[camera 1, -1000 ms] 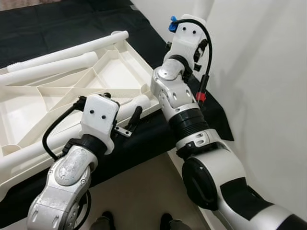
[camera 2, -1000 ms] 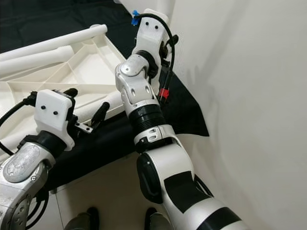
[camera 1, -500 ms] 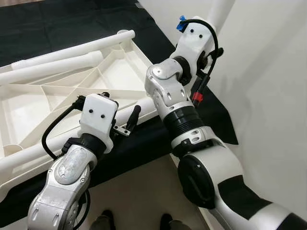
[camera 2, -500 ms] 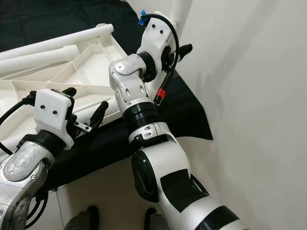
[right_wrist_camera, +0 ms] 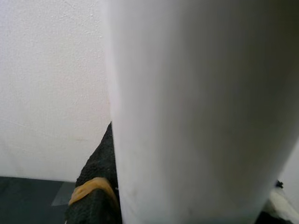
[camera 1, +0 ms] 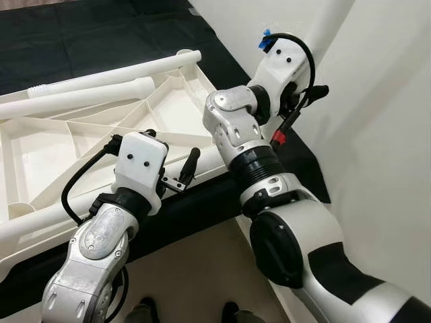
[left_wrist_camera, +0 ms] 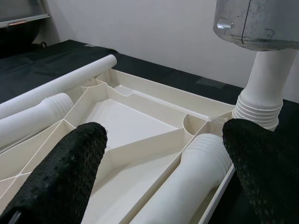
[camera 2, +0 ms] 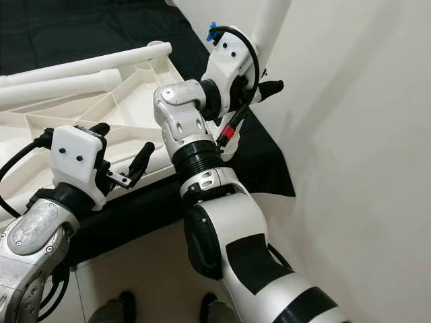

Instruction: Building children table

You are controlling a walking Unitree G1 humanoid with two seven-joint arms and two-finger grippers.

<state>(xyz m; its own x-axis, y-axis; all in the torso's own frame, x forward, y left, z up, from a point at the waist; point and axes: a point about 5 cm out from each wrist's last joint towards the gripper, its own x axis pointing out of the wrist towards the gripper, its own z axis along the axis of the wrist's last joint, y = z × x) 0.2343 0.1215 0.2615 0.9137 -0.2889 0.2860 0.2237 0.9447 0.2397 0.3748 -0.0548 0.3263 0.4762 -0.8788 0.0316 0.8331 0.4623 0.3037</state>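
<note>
left eye view: one cream tabletop lies upside down on a black mat, its underside ribbed into several compartments; two loose legs lie side by side along its far edge, a third leg lies along its near edge, and a fourth leg stands upright at the far right corner, by the white wall; all four are cream tubes, the loose ones ribbed at one end; the left gripper hangs over the near edge with its fingers spread and nothing between them; the right gripper is up at the standing leg; a person's two feet show at the bottom on a pale floor.

right eye view: same scene; one black finger of the right gripper pokes out beside the standing leg; whether it clamps the leg i cannot tell from here.

left wrist view: two black fingers stand wide apart, empty; between them the ribbed end of the near leg lies in the tabletop's edge channel; beyond, the fourth leg stands with its ribbed foot in the corner socket.

right wrist view: the upright leg is pressed close, blurred and white; one dark finger with a tan patch sits at its side, touching it; the grip itself i cannot tell.
</note>
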